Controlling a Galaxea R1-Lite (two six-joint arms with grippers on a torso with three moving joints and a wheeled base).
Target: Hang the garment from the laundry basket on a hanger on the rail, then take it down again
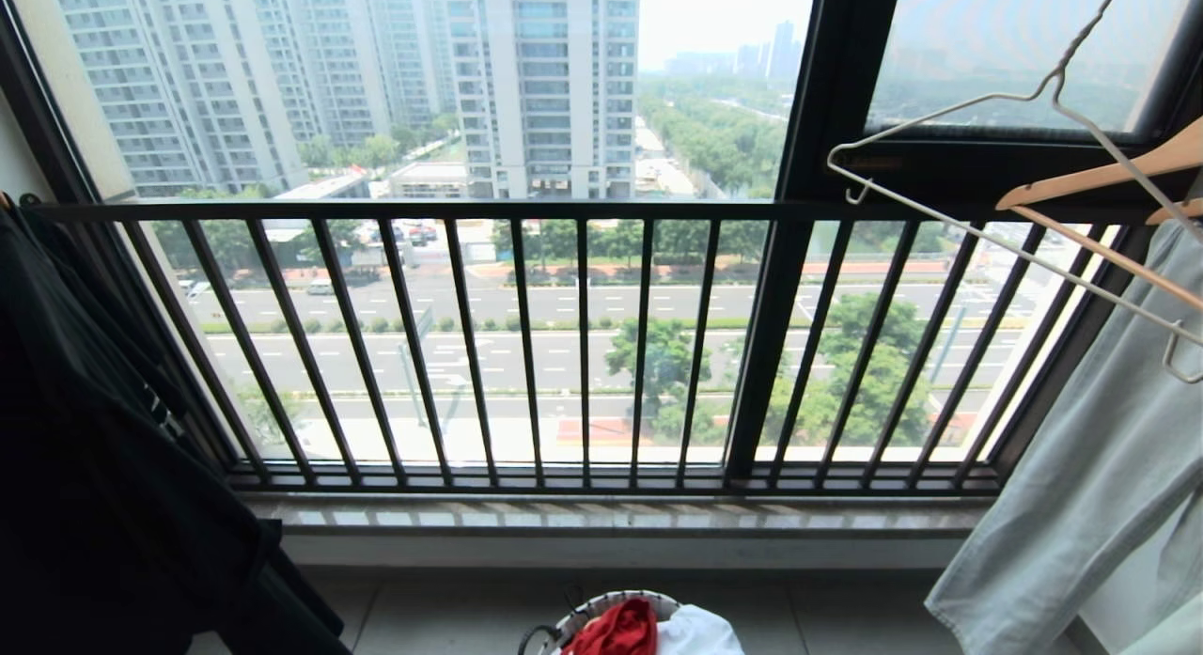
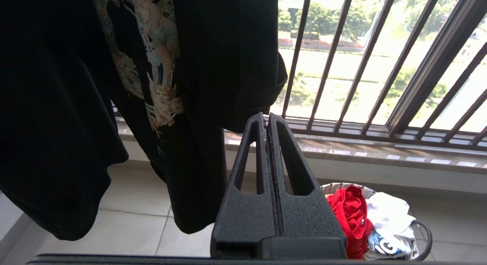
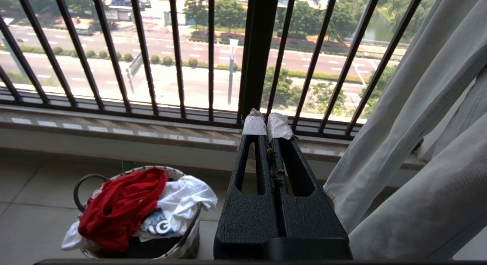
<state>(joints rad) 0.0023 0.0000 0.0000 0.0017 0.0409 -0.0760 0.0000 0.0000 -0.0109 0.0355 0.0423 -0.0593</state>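
Note:
The red garment (image 1: pixel 616 631) lies crumpled in the round laundry basket (image 1: pixel 601 600) on the tiled floor below the window, at the bottom centre of the head view. The thin white wire hanger (image 1: pixel 1051 80) hangs empty at the upper right. The rail is out of view. My left gripper (image 2: pixel 266 118) is shut and empty, up off the floor and short of the basket (image 2: pixel 428 234) and the garment (image 2: pixel 352 215). My right gripper (image 3: pixel 267 124), with white-wrapped tips, is shut and empty too, beside the basket (image 3: pixel 186 242) and the garment (image 3: pixel 118 208).
A black printed T-shirt (image 1: pixel 94 448) hangs at the left, close to my left gripper. Pale grey-green cloth (image 1: pixel 1081 505) hangs at the right under a wooden hanger (image 1: pixel 1109 171). The black barred window railing (image 1: pixel 583 354) and sill stand ahead. White cloth (image 1: pixel 700 631) shares the basket.

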